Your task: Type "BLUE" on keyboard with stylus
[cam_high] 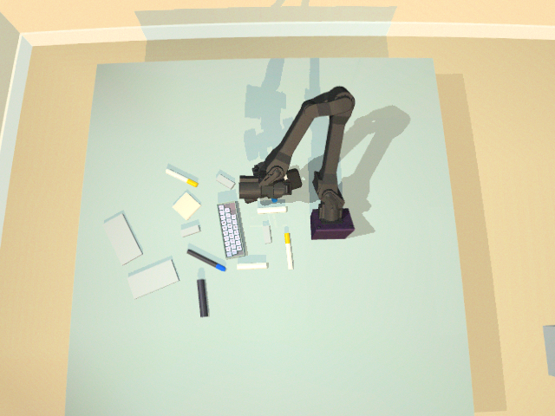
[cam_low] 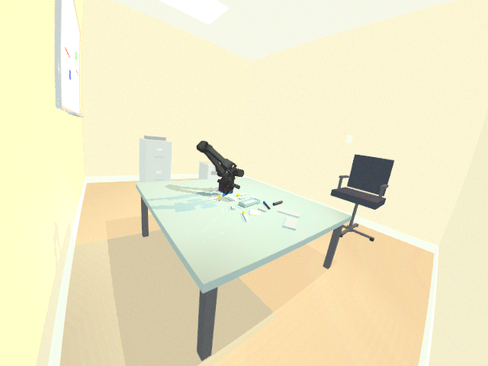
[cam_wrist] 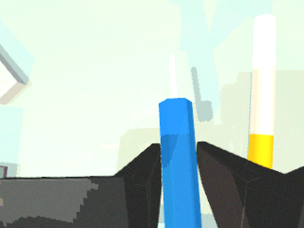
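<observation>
My gripper [cam_wrist: 178, 150] is shut on the blue stylus [cam_wrist: 178, 123] [cam_high: 274, 199]. The stylus's thin white tip [cam_wrist: 173, 78] points away from the fingers, and its shadow lies apart from it, so it is above the desk. In the top view the arm hides the fingers and most of the stylus. The small keyboard [cam_high: 231, 230] [cam_low: 248, 202], with pale keys in a dark frame, lies left of the robot base. The gripper is beyond the keyboard's upper right end, not over its keys.
White sticks [cam_high: 271, 210] [cam_high: 251, 265], a yellow-capped marker [cam_high: 289, 255] and a small grey block [cam_high: 267, 233] lie between keyboard and base. Another small block [cam_high: 225, 180] lies above the keyboard. A blue-capped dark marker [cam_high: 204, 259] and a cream pad [cam_high: 186, 205] lie left.
</observation>
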`<action>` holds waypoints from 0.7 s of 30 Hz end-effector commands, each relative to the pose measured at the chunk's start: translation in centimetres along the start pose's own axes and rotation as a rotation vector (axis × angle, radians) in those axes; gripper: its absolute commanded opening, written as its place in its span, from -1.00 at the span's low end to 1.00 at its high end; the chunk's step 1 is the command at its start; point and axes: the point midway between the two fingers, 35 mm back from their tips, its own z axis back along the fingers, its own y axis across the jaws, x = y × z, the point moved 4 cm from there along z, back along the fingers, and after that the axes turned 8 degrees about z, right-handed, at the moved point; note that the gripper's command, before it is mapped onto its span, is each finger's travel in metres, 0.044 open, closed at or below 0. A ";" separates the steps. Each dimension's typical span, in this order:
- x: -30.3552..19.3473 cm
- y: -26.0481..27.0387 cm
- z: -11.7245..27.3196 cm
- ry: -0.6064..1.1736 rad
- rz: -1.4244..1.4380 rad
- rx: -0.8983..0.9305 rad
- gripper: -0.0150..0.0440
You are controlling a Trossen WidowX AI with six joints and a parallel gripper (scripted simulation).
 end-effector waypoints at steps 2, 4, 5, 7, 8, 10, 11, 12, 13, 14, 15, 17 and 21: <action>0.2 1.6 0.0 0.115 0.006 0.022 -0.49; 0.2 2.2 0.0 0.165 0.009 0.032 -0.49; 0.2 2.6 0.0 0.190 0.010 0.036 -0.49; 0.3 3.2 0.1 0.240 0.011 0.046 -0.49; 0.3 3.5 0.1 0.265 0.012 0.050 -0.49; 0.3 4.1 0.2 0.315 0.013 0.059 -0.49; 0.4 4.4 0.2 0.340 0.013 0.064 -0.49; 0.4 4.7 0.2 0.365 0.013 0.068 -0.49; 0.4 5.0 0.3 0.391 0.013 0.073 -0.49; 0.4 5.3 0.3 0.416 0.012 0.077 -0.49; 0.5 5.6 0.4 0.441 0.012 0.082 -0.49; 0.5 6.2 0.5 0.492 0.010 0.090 -0.49; 0.7 7.3 0.8 0.593 0.005 0.108 -0.49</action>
